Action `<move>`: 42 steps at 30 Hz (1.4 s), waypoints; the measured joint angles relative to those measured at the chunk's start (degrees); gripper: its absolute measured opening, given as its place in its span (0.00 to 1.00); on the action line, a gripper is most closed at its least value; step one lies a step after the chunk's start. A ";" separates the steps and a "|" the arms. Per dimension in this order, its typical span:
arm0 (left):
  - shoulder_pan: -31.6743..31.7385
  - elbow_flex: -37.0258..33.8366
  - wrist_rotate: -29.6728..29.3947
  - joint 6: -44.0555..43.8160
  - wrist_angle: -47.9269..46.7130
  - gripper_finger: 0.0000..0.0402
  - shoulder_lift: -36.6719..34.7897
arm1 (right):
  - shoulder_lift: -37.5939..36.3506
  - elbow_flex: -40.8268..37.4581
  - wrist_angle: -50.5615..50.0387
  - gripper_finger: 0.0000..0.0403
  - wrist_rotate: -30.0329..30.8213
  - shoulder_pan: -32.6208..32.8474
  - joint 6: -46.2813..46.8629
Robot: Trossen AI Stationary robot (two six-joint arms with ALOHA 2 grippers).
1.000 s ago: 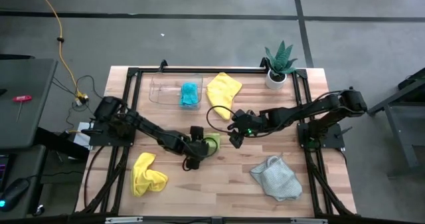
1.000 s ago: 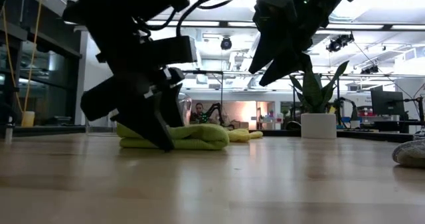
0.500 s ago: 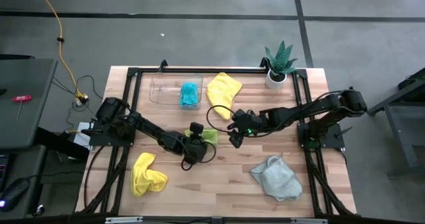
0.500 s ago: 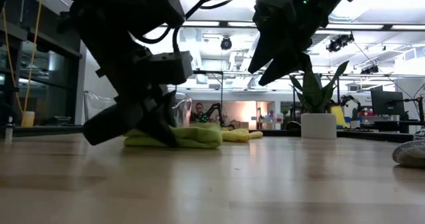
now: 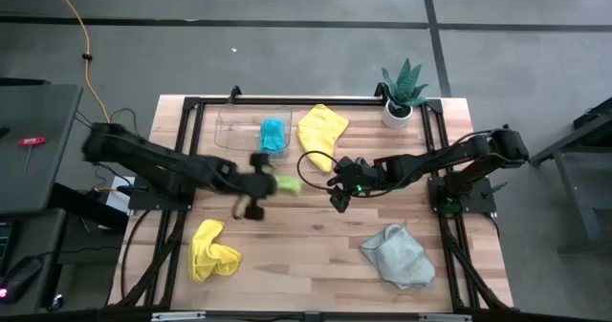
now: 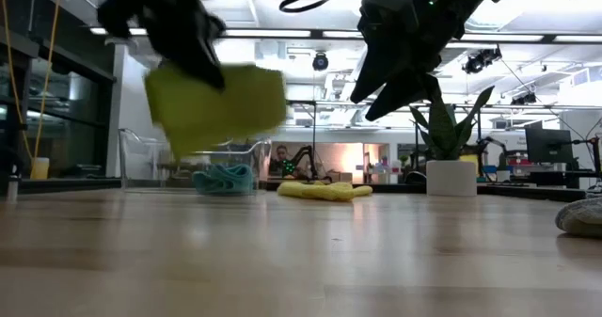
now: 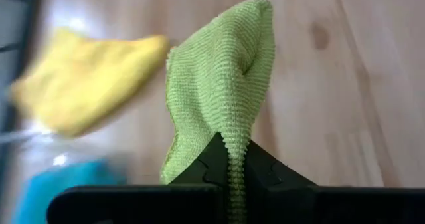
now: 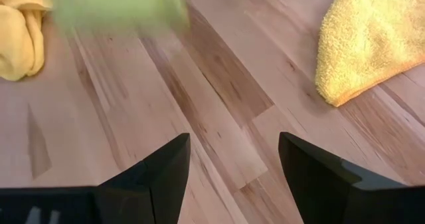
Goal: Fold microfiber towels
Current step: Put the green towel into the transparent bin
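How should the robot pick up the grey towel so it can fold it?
Judging by its pose, the grey towel lies crumpled, with a corner sticking up toward the table's middle. Pinching that raised corner from straight above looks easiest, probably with the open right gripper, which hovers nearest.

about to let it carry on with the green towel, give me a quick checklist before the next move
1. Left gripper shut on the lime green towel: ok.
2. Towel lifted clear of the table: ok, low view shows it hanging in the air.
3. Towel folded: cannot tell, it hangs bunched.
4. Right gripper open, holding nothing, over bare wood: ok.
5. Teal towel in the clear tray: ok.
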 joint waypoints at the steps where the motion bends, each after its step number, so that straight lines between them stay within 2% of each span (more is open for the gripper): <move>1: 0.61 0.00 -1.39 -0.65 -1.44 0.01 -3.14 | 0.00 0.00 -0.04 0.55 0.16 0.00 -0.05; 5: 5.91 0.27 -8.09 -6.17 -9.32 0.01 -14.46 | 0.00 0.00 0.18 0.55 1.09 0.00 0.20; 10: 19.21 3.19 -8.96 -8.29 -16.80 0.00 -20.94 | 0.00 0.00 0.90 0.55 2.60 0.00 1.38; 14: 30.96 8.07 -5.54 -5.31 -18.01 0.00 -18.93 | 0.01 0.00 1.01 0.55 2.75 -0.02 1.40; 18: 39.61 14.04 -3.54 -3.32 -21.46 0.00 -10.72 | 0.00 0.00 1.01 0.55 2.75 -0.02 1.40; 20: 42.48 16.68 -3.42 -4.96 -25.01 0.00 -5.61 | 0.00 0.00 1.01 0.55 2.75 -0.02 1.40; 25: 44.37 17.80 -3.33 -15.92 -32.87 0.00 3.99 | 0.00 0.00 1.02 0.55 2.74 -0.02 1.39; 28: 43.77 15.43 -3.05 -23.38 -32.51 0.00 5.81 | 0.00 0.00 1.01 0.55 2.72 -0.02 1.40; 32: 42.37 12.13 -5.51 -30.85 -28.96 0.00 6.81 | 0.00 0.00 1.01 0.55 2.72 -0.02 1.29; 38: 41.63 7.41 -8.63 -33.39 -25.30 0.00 8.88 | 0.00 0.00 1.01 0.55 2.72 -0.02 0.94; 42: 41.63 7.02 -11.95 -33.69 -25.07 0.00 11.50 | 0.00 0.00 1.01 0.55 2.72 -0.02 0.93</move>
